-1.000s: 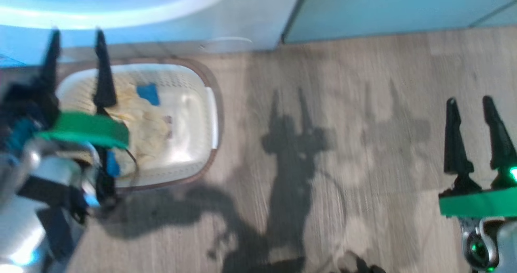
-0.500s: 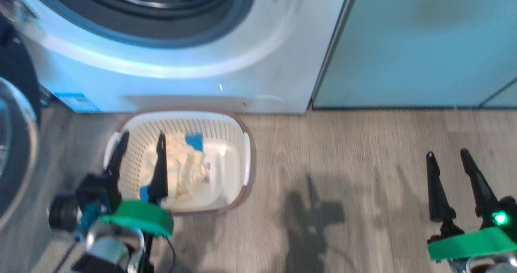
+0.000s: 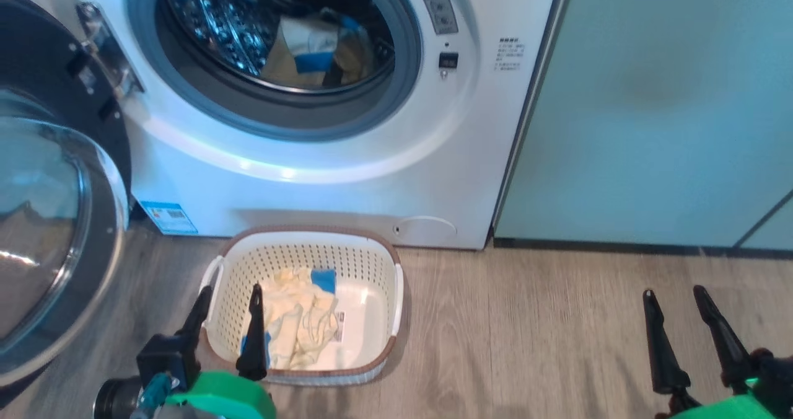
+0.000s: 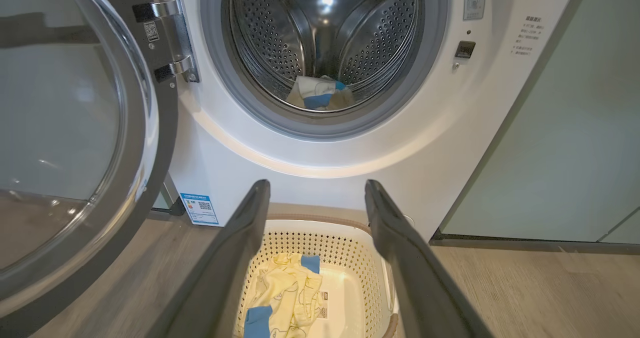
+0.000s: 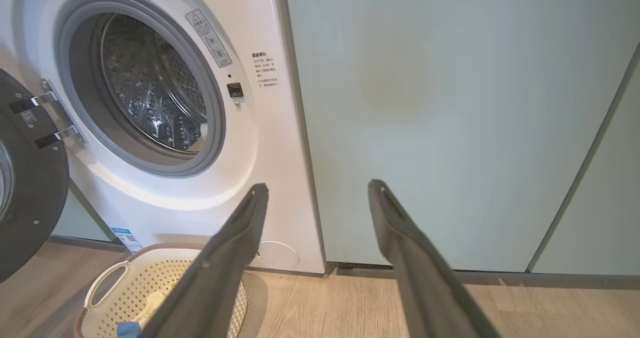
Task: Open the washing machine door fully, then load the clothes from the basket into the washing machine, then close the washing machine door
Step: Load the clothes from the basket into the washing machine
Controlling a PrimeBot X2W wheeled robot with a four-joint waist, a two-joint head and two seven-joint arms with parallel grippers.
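Observation:
The white washing machine (image 3: 347, 177) stands ahead with its round door (image 3: 56, 220) swung wide open to the left. A cream and blue garment (image 3: 316, 50) lies inside the steel drum. On the floor before the machine sits the basket (image 3: 365, 264), holding cream-yellow clothes (image 3: 297, 320) with blue patches. My left gripper (image 3: 230, 289) hovers open over the basket's near left corner, empty. In the left wrist view its fingers (image 4: 240, 243) frame the basket (image 4: 350, 248) and clothes (image 4: 285, 288). My right gripper (image 3: 674, 291) is open and empty, well right of the basket, above bare floor.
Pale green cabinet doors (image 3: 650, 109) run along the wall right of the machine. The open door (image 4: 150, 143) juts out over the floor on the left. Wood-look floor (image 3: 526, 332) stretches between the basket and my right gripper.
The head camera has tilted up, so the whole picture slid down and the drum mouth and open door came into view. Both grippers stay open; the left one remains by the basket.

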